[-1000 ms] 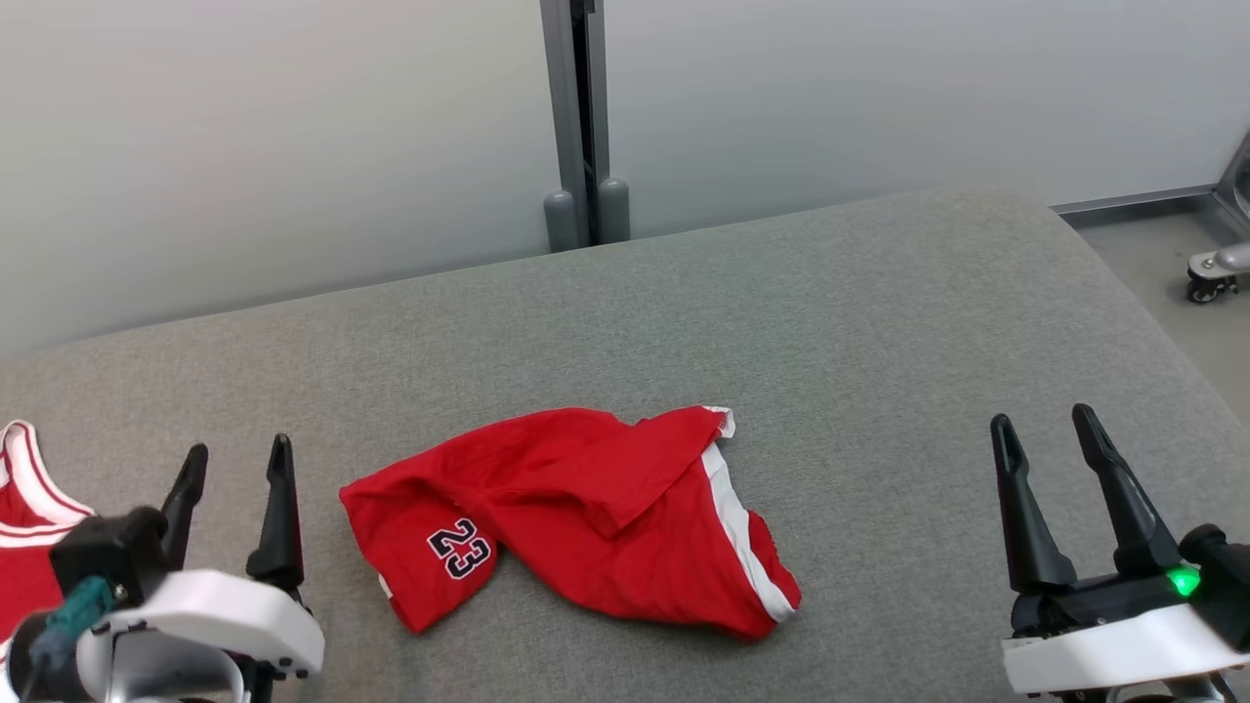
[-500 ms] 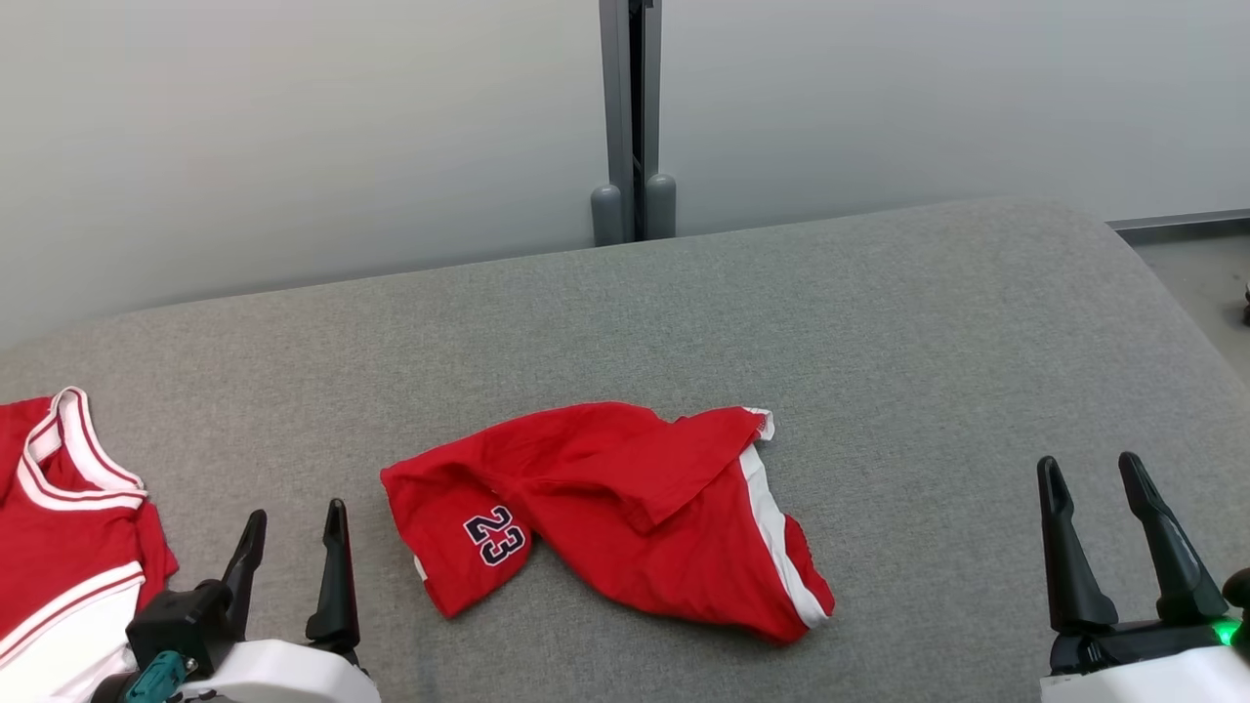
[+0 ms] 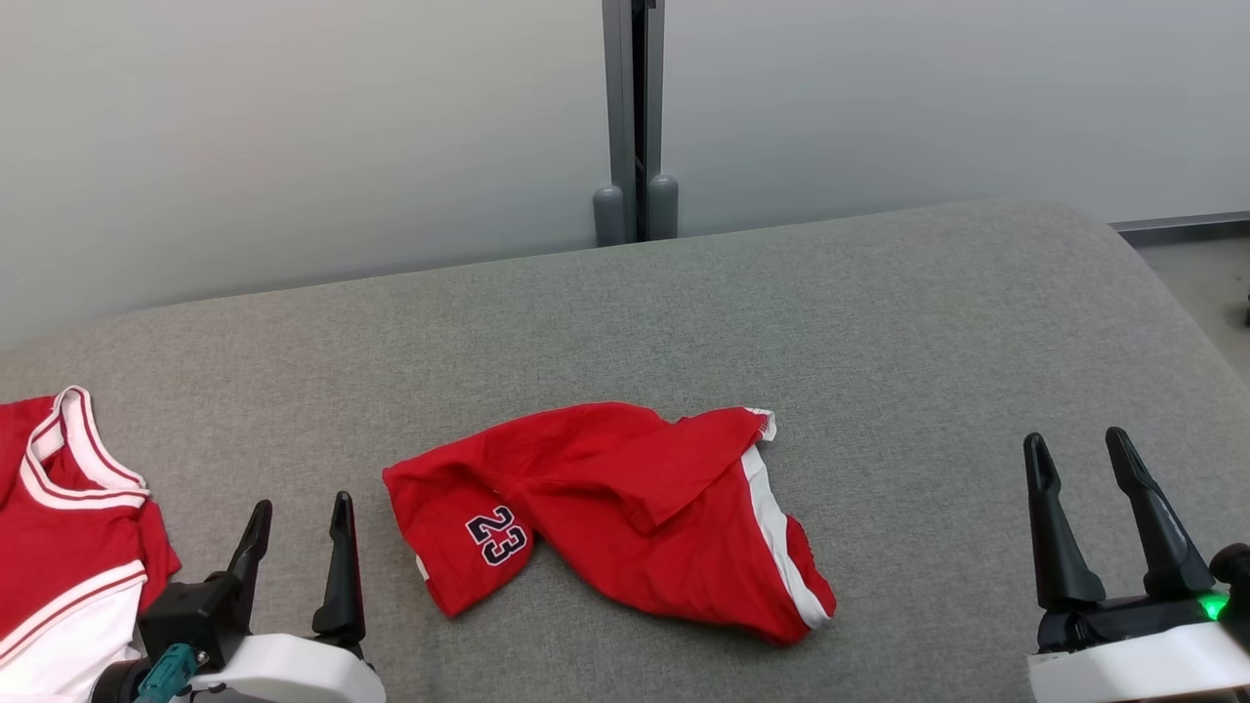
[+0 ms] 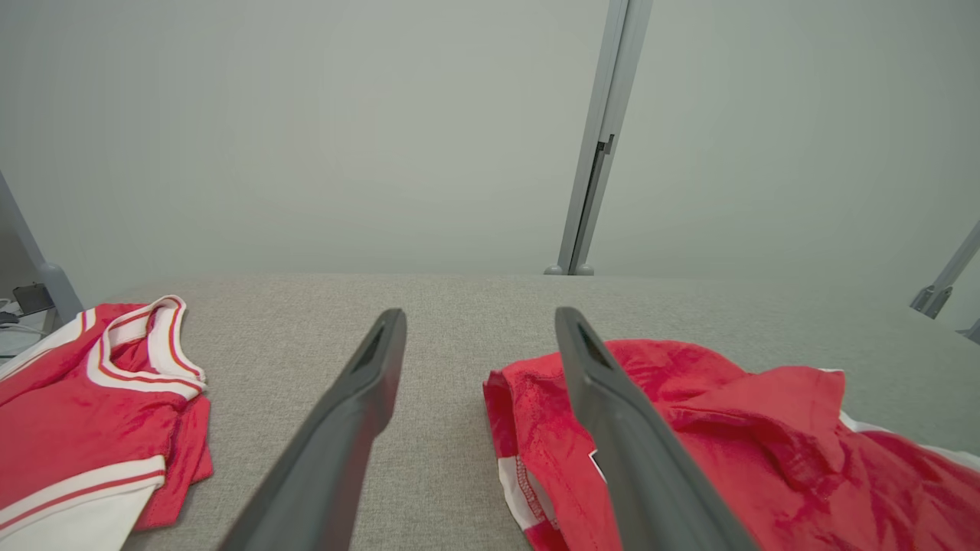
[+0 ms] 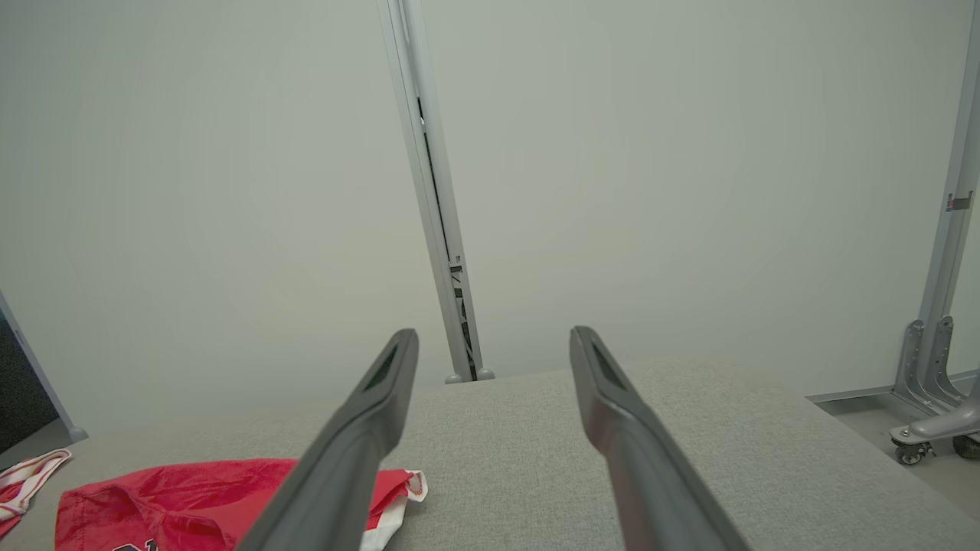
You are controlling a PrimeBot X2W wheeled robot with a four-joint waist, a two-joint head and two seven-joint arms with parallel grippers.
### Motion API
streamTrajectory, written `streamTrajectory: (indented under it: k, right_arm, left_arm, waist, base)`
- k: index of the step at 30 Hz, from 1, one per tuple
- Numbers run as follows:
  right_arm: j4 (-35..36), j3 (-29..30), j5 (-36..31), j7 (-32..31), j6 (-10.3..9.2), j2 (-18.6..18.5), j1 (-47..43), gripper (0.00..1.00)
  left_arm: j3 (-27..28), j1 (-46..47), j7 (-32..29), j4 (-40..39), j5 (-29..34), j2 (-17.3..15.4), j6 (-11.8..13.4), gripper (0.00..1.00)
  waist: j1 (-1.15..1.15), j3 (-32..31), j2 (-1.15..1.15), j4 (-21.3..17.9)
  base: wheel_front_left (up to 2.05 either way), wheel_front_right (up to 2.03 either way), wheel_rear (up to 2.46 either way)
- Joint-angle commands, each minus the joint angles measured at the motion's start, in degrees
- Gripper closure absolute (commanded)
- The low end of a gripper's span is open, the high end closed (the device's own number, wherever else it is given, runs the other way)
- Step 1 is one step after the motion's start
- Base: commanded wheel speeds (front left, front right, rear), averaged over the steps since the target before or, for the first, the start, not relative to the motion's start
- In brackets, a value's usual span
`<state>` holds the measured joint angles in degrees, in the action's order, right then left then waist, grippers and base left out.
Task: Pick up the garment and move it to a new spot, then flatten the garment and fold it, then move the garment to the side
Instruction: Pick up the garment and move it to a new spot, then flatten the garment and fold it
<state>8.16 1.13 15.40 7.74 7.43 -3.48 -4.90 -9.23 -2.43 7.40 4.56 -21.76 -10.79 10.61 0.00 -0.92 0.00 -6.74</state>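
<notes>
Crumpled red shorts (image 3: 625,508) with a white side stripe and the number 23 lie in the middle of the grey padded surface (image 3: 879,322); this is the garment (image 4: 727,436) (image 5: 191,497). My left gripper (image 3: 301,517) hovers open near the front left, just left of the shorts, nothing between its fingers (image 4: 360,405). At the front right my right gripper (image 3: 1076,447) stands open and empty, well clear of the shorts; its fingers (image 5: 612,413) point toward the back wall.
A red jersey with white trim (image 3: 59,527) (image 4: 92,405) lies at the left edge of the surface. A grey post (image 3: 633,117) stands behind the back edge. The surface drops off at the right, where floor and a wheeled frame (image 5: 930,428) show.
The head camera has swung left, so the whole picture shifted right and more of the jersey shows. The shorts lie unchanged. Both grippers stayed open.
</notes>
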Motion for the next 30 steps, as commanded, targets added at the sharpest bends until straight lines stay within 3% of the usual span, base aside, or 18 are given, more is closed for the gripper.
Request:
streamTrajectory:
  k: [1, 19, 24, 30]
  right_arm:
    - [-0.18, -0.04, -0.46, -0.14, 0.11, -0.23, 0.61, 0.00]
    - [-0.32, -0.72, -0.36, -0.18, 0.11, -0.69, 1.14, 0.00]
    - [-0.42, -0.62, -0.18, -0.21, 0.11, -1.07, 1.69, 0.00]
    - [-0.14, 0.57, -0.30, -0.09, 0.11, -1.90, 3.68, 0.00]
  left_arm:
    - [-0.04, 0.60, 0.33, 0.06, 0.23, -0.37, 0.14, 0.00]
    - [-1.81, 1.57, -1.35, 0.15, 0.07, -0.71, 0.03, 0.00]
    - [-4.48, 4.61, -4.54, -0.01, 0.96, -0.89, -1.40, 0.00]
    - [-10.39, 12.81, -13.82, 2.84, 2.45, -1.05, -5.30, 0.00]
  waist:
    - [0.00, 0.00, 0.00, 0.08]
    - [0.00, 0.31, 0.00, -0.17]
    - [0.00, 0.68, 0.00, -0.77]
    - [0.00, 1.67, 0.00, -3.03]
  base:
    - [0.00, 0.00, 0.00]
    - [0.00, 0.00, 0.00]
    - [0.00, 0.00, 0.00]
    - [0.00, 0.00, 0.00]
